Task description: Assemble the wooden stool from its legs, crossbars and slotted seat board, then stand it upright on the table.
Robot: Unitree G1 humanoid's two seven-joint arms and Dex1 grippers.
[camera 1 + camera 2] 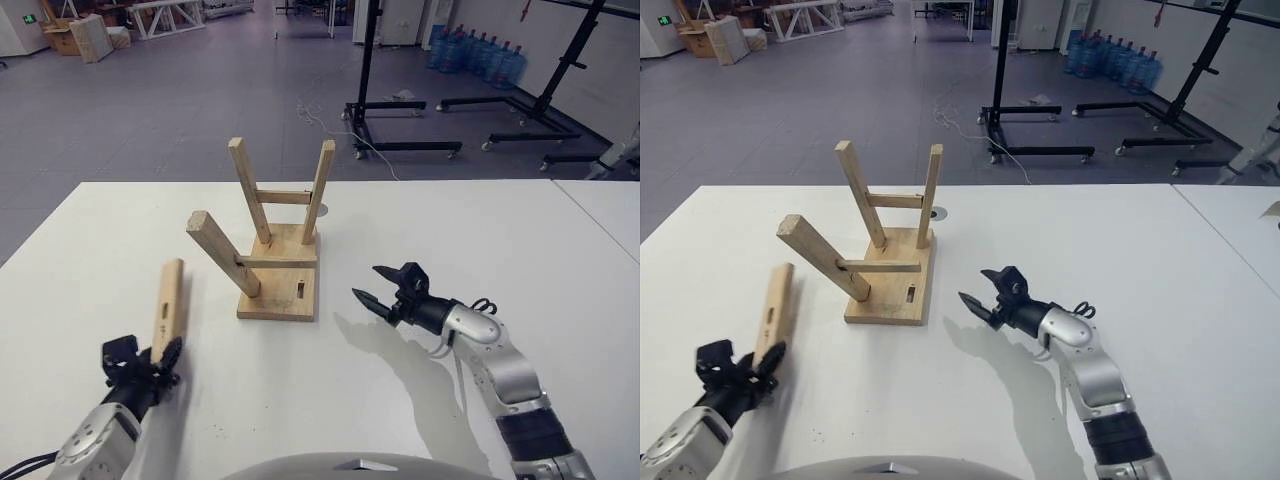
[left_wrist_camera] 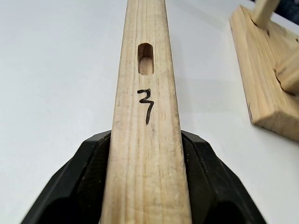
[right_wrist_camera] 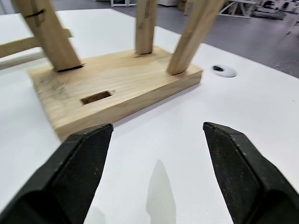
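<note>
Here, lower left of frame: left gripper point(image 1: 143, 362) clamped on a loose leg point(image 1: 168, 305) lying flat on the white table point(image 1: 520, 230). Lower right: right gripper point(image 1: 367, 281), jaws part open, near the seat board point(image 1: 285, 303). Centre: it lies upside down w/ three legs point(image 1: 250, 190) & crossbars point(image 1: 285, 197) fitted; one slot point(image 1: 300, 291) unfilled.

Pale raw wood seat board point(image 1: 275, 302), grainy wood leg point(image 2: 147, 140), smooth matt white table point(image 1: 500, 230)
</note>
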